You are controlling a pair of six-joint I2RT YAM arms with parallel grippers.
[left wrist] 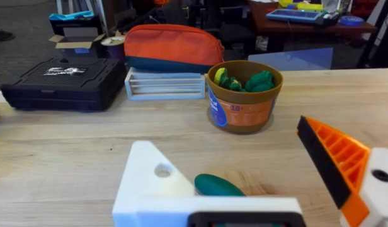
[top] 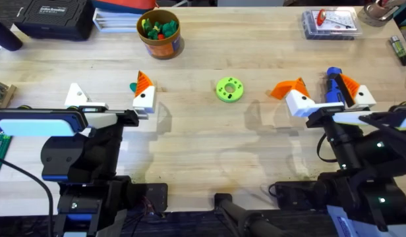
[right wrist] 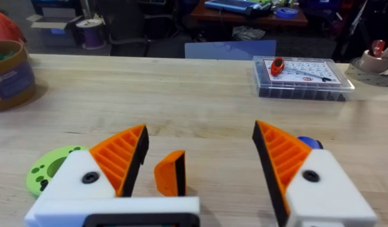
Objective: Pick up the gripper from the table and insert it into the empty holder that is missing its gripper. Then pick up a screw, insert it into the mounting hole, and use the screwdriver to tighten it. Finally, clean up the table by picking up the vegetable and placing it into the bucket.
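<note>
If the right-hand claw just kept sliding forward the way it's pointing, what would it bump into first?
Probably the loose orange gripper, which lies on the table just ahead between the right gripper's open fingers. The blue screwdriver sits beside one finger, off that line. Farther ahead the table looks free until the clear plastic box, though depth is uncertain.

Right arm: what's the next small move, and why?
Probably lower the right tool and close it on the loose orange fingertip. It lies on the table between the open fingers, and one of the left arm's white holders has no orange tip yet.

Lime-green disc (top: 229, 89) mid-table; black case (top: 53, 18) far left; clear box (top: 329, 24) far right.
</note>
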